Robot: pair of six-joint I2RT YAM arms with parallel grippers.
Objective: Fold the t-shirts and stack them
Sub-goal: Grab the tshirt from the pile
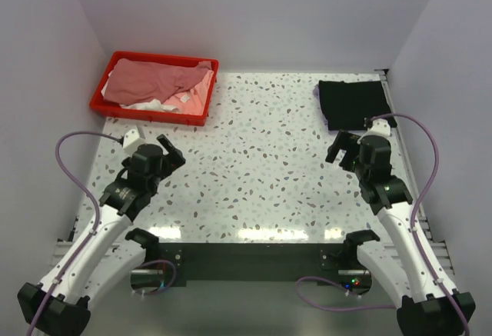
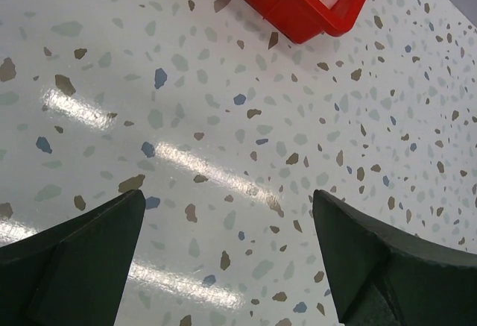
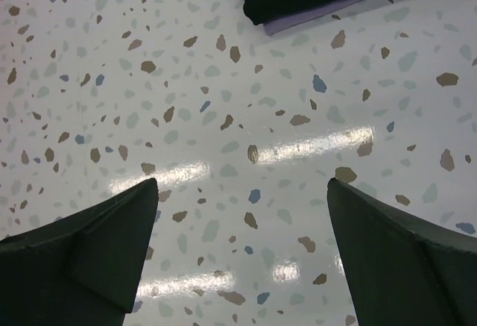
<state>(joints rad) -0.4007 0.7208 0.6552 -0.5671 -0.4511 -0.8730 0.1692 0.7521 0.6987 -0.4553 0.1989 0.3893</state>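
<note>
- As seen from above, the speckled white worktop [image 1: 261, 167] fills the space between the grey walls, with both arms bolted at its near edge.
- A red tray [image 1: 147, 113] sits at the far left corner of the worktop.
- The dusty rose-red t-shirt [image 1: 150, 81] lies crumpled inside that tray, heaped over paler pink and white cloth.
- The black t-shirt [image 1: 352, 104] lies flat in a neat folded rectangle at the far right corner of the worktop, well apart from the tray.
- The left end effector [image 2: 229, 207] hovers over the worktop near the tray's front corner. Its two dark fingers are spread wide and grip nothing.
- The right end effector [image 3: 242, 192] hovers on the near side of the black t-shirt without touching it. It is likewise fully spread and empty.
</note>
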